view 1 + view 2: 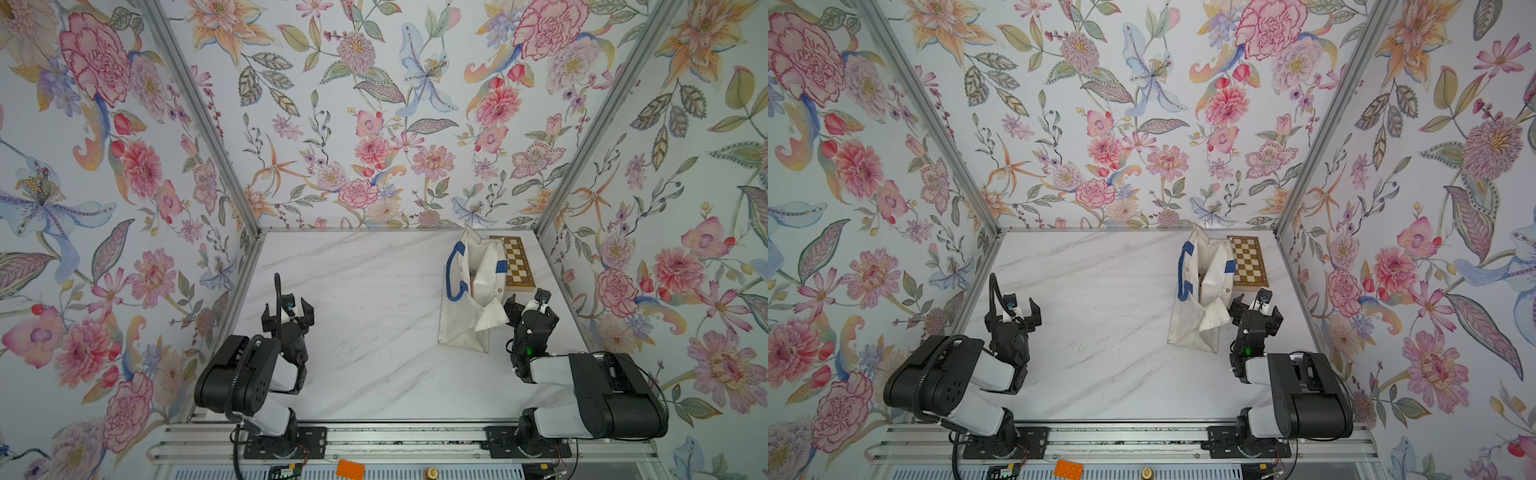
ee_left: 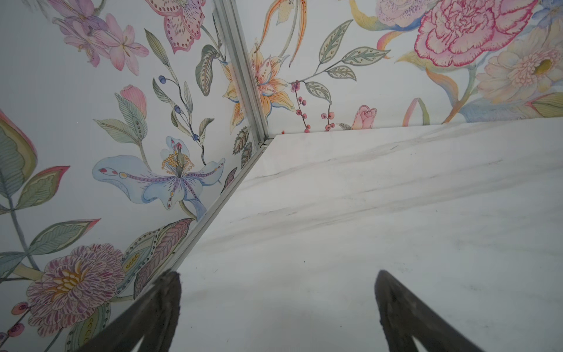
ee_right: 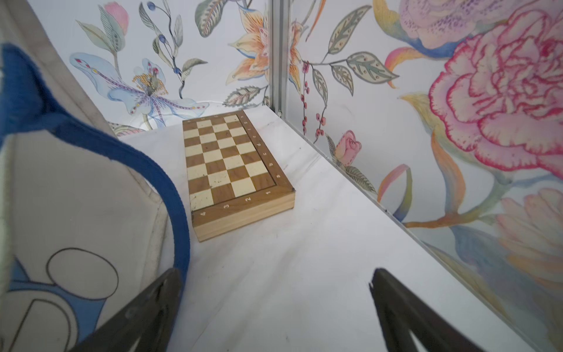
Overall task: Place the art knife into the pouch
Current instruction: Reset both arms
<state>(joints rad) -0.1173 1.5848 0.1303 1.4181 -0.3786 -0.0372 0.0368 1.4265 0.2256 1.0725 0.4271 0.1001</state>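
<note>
Just beside the pouch (image 1: 461,332), the right fingers (image 3: 158,300) stand spread and empty, the nearer pair; the left fingers (image 2: 161,301), spread too, hang well apart from it. No art knife shows, perhaps hidden inside the pouch.

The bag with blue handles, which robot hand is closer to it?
The right gripper. It is open right next to the bag, by its side. The left gripper, also open, is far off across the table.
</note>
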